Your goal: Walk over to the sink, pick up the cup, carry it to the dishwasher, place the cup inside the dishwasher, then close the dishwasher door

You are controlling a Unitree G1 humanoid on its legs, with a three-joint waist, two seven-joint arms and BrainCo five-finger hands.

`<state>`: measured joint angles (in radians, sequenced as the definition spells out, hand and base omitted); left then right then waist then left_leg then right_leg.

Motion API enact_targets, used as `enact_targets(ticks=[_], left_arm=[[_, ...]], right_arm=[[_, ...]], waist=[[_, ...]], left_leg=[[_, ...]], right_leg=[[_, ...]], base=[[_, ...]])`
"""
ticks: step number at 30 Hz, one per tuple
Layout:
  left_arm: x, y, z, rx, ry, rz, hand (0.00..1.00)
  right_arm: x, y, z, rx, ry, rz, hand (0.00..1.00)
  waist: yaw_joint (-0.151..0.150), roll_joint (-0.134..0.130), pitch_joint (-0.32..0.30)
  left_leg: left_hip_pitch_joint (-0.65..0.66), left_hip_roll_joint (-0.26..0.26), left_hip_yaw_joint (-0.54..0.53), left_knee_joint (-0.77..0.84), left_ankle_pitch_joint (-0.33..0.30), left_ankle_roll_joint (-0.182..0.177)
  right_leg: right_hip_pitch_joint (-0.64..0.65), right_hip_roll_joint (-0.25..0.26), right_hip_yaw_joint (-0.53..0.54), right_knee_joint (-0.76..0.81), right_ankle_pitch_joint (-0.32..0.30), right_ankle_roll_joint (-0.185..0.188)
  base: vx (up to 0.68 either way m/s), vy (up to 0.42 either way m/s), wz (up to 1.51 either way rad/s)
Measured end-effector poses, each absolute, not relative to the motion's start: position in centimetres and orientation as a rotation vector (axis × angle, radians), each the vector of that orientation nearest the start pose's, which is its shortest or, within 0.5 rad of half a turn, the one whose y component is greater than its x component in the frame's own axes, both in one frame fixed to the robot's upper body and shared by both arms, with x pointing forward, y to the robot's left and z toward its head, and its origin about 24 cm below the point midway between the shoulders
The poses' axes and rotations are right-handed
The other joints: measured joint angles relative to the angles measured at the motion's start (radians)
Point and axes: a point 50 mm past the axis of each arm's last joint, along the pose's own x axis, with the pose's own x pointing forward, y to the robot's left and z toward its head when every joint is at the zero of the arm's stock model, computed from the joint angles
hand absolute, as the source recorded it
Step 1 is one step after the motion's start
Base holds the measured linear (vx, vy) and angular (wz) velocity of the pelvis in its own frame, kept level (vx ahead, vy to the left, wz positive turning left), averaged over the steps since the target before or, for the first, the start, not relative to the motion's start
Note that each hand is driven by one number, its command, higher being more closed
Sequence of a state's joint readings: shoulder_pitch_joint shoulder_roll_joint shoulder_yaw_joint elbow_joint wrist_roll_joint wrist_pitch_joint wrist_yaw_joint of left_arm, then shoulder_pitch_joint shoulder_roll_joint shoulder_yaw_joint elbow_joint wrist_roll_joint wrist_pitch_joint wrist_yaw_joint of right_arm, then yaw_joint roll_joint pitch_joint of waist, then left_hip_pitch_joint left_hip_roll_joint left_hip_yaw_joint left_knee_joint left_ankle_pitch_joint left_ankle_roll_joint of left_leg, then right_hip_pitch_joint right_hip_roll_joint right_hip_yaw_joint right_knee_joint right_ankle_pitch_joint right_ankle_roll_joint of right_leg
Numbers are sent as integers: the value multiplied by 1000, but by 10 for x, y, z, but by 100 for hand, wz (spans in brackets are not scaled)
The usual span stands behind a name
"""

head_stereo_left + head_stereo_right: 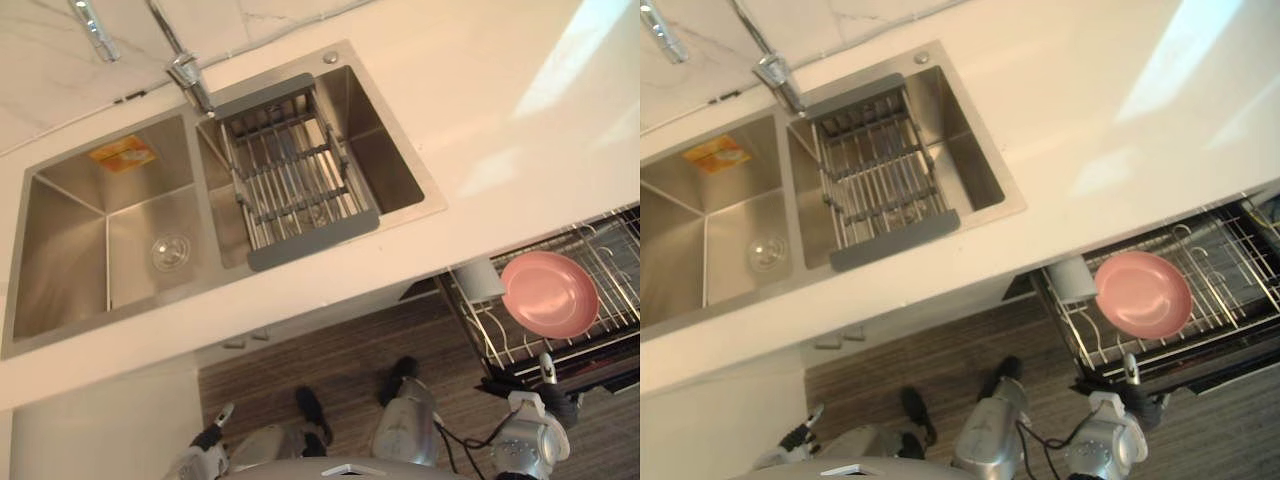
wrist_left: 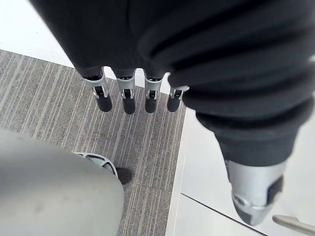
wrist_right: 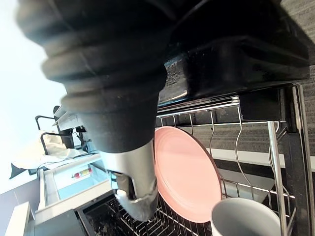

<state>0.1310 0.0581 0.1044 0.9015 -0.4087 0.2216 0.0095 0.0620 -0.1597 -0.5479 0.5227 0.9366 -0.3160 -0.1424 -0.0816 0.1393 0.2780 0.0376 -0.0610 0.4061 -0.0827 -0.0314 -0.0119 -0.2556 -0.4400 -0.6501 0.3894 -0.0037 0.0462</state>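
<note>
- Left eye view: the white cup [image 1: 481, 280] stands in the pulled-out dishwasher rack [image 1: 612, 270], just beside the pink plate [image 1: 548, 293] and below the bench [image 1: 500, 120] edge, well apart from the sink [image 1: 70, 240].
- Left wrist view: the left hand [image 2: 128, 98] hangs over the striped floor [image 2: 44, 98], fingers straight, holding nothing.
- Right wrist view: the right hand [image 3: 132, 182] is near the plate and cup; I cannot tell whether it is spread or closed.

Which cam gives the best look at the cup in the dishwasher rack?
Right wrist view: the cup is close, its rim clear, beside the pink plate. Both eye views show it small at the rack corner. Left wrist view faces floor.
</note>
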Motion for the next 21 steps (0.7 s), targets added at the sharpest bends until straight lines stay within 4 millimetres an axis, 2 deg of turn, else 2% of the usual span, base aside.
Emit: enact_targets(ticks=[8,10,13,16,20,21], left_arm=[[85,174,-163,-385,1220,287,0],[83,172,-163,-387,1224,266,0],[84,167,-163,-393,1226,232,0],[83,158,-164,-402,1232,203,0],[80,146,-165,-453,1230,171,0],[80,145,-164,-458,1229,167,0]], right_arm=[[185,-336,-21,754,-114,-975,0],[200,-335,-12,832,-169,-955,0],[225,-335,8,984,-294,-916,0],[248,-336,32,1130,-462,-823,0],[280,-330,70,1276,-665,-640,0],[281,-331,73,1285,-684,-638,0]], waist=[[17,35,-23],[18,44,-27],[25,67,-20],[30,102,-10],[64,138,5],[67,141,10]], left_leg=[[-50,-4,-84,-1,40,7],[-64,-5,-106,-1,53,11],[-81,-6,-128,-1,69,9],[-108,-6,-152,-1,90,4],[-126,1,-158,-1,102,-4],[-130,4,-158,-1,103,-6]], right_leg=[[15,-28,-83,6,-1,-3],[16,-31,-100,7,0,-6],[14,-35,-111,7,4,-13],[7,-41,-134,10,6,-20],[-9,-42,-139,24,-3,-39],[-11,-42,-142,25,-5,-41]], base=[[13,-3,32],[7,0,28],[-17,4,20],[-40,7,27],[-44,-6,10],[-42,-29,17]])
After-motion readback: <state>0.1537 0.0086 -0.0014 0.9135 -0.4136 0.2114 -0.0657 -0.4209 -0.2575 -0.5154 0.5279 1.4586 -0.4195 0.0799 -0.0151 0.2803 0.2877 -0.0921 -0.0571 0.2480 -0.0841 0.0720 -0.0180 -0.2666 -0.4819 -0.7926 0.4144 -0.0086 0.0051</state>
